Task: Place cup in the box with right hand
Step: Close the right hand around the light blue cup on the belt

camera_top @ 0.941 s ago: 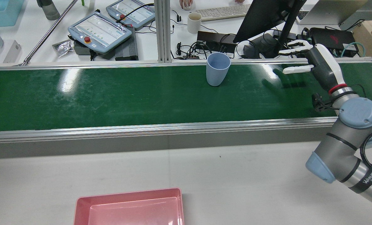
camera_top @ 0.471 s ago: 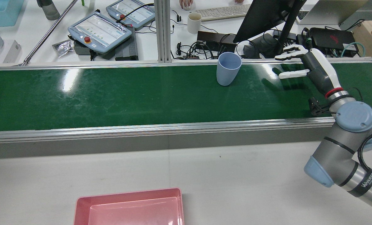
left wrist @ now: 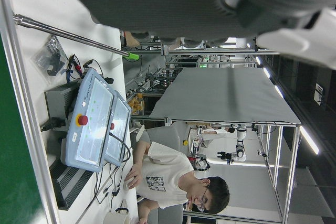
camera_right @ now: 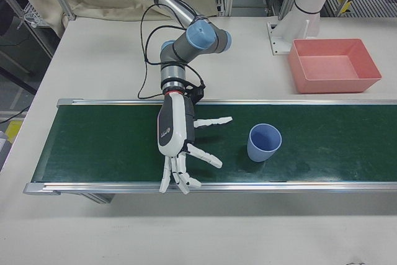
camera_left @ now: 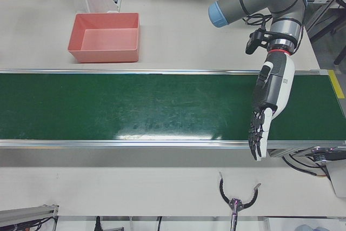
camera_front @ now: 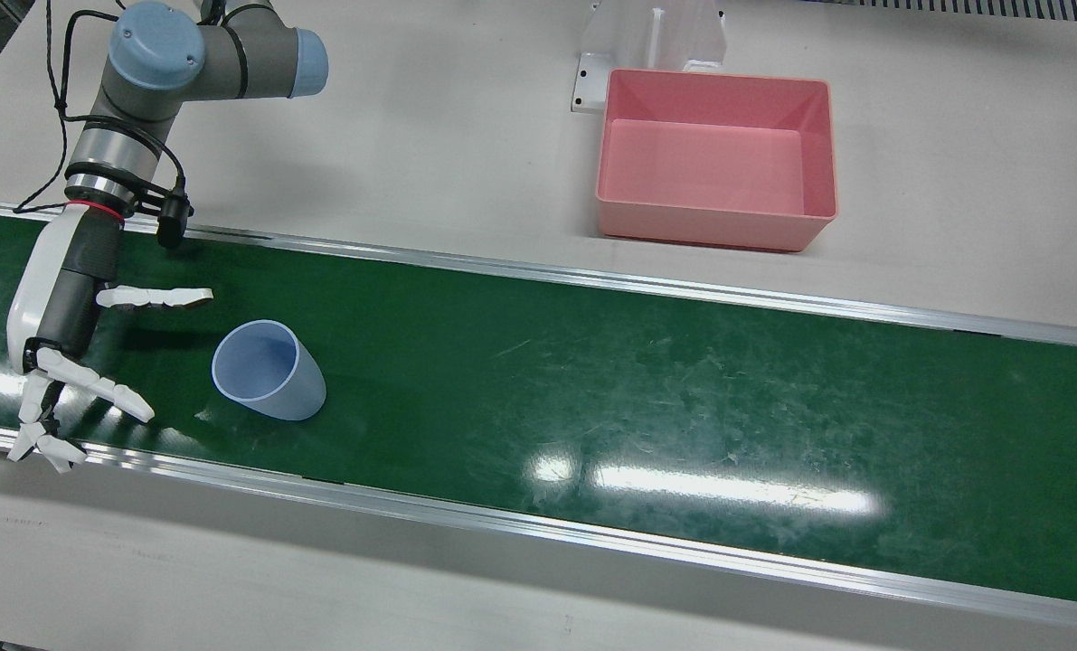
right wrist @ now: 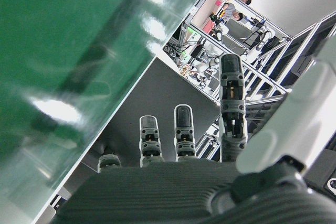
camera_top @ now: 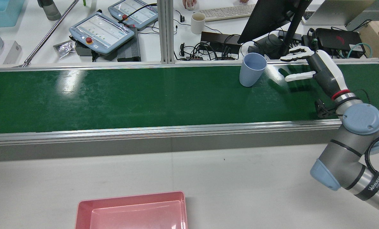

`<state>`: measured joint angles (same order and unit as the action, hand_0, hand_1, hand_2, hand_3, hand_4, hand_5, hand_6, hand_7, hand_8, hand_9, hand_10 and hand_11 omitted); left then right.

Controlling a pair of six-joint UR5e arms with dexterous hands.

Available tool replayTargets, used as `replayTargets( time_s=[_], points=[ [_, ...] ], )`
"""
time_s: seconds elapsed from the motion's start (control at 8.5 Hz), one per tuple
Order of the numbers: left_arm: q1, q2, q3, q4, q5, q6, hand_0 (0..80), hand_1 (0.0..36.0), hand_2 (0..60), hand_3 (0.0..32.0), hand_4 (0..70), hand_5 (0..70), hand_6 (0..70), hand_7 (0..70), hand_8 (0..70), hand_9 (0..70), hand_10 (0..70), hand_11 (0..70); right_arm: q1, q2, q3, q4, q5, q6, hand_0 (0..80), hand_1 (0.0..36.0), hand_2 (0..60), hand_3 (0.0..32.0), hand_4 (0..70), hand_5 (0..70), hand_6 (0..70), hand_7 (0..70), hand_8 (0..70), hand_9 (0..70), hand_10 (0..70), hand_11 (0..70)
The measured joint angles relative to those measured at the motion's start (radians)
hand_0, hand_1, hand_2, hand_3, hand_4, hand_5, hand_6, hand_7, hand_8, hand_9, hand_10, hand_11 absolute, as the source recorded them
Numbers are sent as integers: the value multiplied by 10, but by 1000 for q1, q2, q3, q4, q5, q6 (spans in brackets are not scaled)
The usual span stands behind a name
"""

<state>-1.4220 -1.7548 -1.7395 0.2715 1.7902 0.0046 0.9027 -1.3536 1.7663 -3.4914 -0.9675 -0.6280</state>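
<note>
A light blue cup (camera_top: 252, 71) stands upright on the green belt (camera_top: 113, 98), near its far edge in the rear view. It also shows in the front view (camera_front: 267, 372) and the right-front view (camera_right: 263, 143). My right hand (camera_top: 319, 68) is open just to the cup's right, fingers spread toward it, a short gap apart; it also shows from the front (camera_front: 54, 334) and right-front (camera_right: 173, 134). The pink box (camera_top: 130, 197) sits empty on the white table (camera_front: 714, 231). My left hand (camera_left: 273, 93) is open and empty over the belt's other end.
Aluminium rails (camera_top: 144, 131) border the belt on both sides. Beyond the far rail are teach pendants (camera_top: 101, 31), cables, a white mug (camera_top: 197, 23) and a monitor (camera_top: 269, 17). A white bracket (camera_front: 651, 36) stands behind the box.
The cup has travelled along the belt to the right in the rear view, closing most of the gap to my right hand. The right hand has barely moved and stays open.
</note>
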Motion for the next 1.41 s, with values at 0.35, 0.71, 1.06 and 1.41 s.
replayTargets(
  time_s=[0.35, 0.71, 1.06, 1.41],
  points=[
    [0, 0, 1, -1, 0, 0, 0, 0, 0, 0, 0, 0, 0, 0, 0, 0, 0, 0, 3, -2, -14, 0, 1, -2, 429, 3, 26, 138, 457, 8, 55, 393, 94, 202, 0, 0],
    [0, 0, 1, -1, 0, 0, 0, 0, 0, 0, 0, 0, 0, 0, 0, 0, 0, 0, 6, -3, -20, 0, 1, -2, 430, 5, 30, 148, 442, 9, 53, 383, 93, 200, 0, 0],
    [0, 0, 2, 0, 0, 0, 0, 0, 0, 0, 0, 0, 0, 0, 0, 0, 0, 0, 15, -4, -21, 0, 1, -3, 432, 9, 40, 136, 453, 8, 53, 380, 94, 203, 0, 0],
    [0, 0, 2, 0, 0, 0, 0, 0, 0, 0, 0, 0, 0, 0, 0, 0, 0, 0, 56, -15, -13, -13, 5, -14, 465, 117, 390, 0, 700, 0, 143, 664, 129, 285, 30, 31]
  ],
)
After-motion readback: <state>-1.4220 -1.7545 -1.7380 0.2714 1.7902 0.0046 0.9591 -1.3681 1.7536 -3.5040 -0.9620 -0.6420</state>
